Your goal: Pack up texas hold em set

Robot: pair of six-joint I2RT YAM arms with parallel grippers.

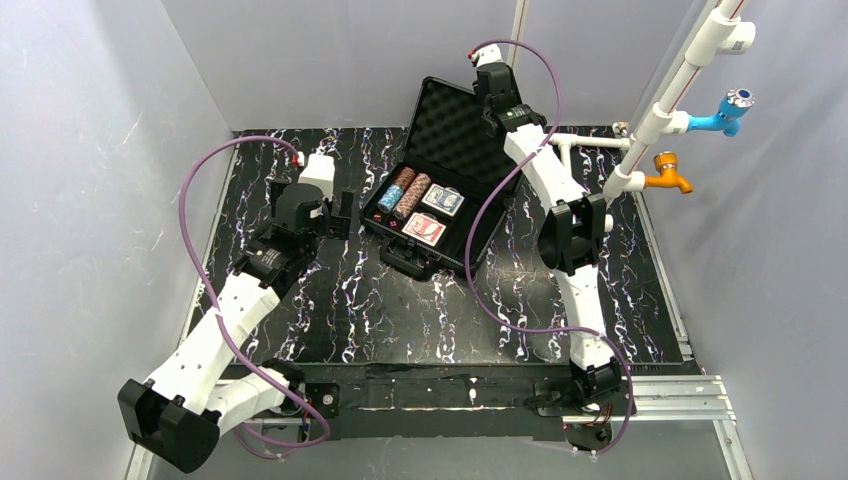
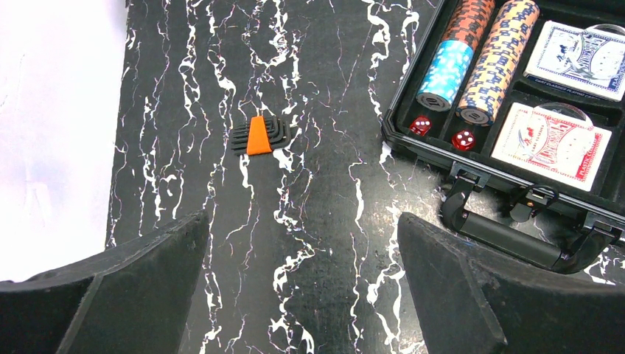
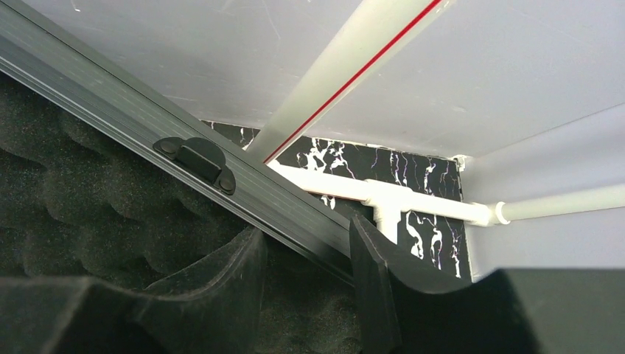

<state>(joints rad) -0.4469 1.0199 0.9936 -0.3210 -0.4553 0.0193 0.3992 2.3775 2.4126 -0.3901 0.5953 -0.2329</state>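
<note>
Open black case (image 1: 425,262) sits centrally near the far edge of the bench (image 1: 350,300), holding chips (image 2: 472,66), cards (image 2: 549,136) and dice (image 2: 463,139). Right end effector (image 3: 306,247) grasps the rim of the raised lid (image 1: 452,130). Left end effector (image 2: 302,228) hangs released beside the case.

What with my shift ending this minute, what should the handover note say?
Left gripper: open, empty, over the table left of the case.
Right gripper: jaws straddle the top rim of the raised lid, apparently clamped on it.
In the case: chips, two decks and two dice, all in their slots.
Done: contents loaded, as far as can be seen.
Left: swing the lid down and latch it.
The hex keys on the table likely stay out.
</note>
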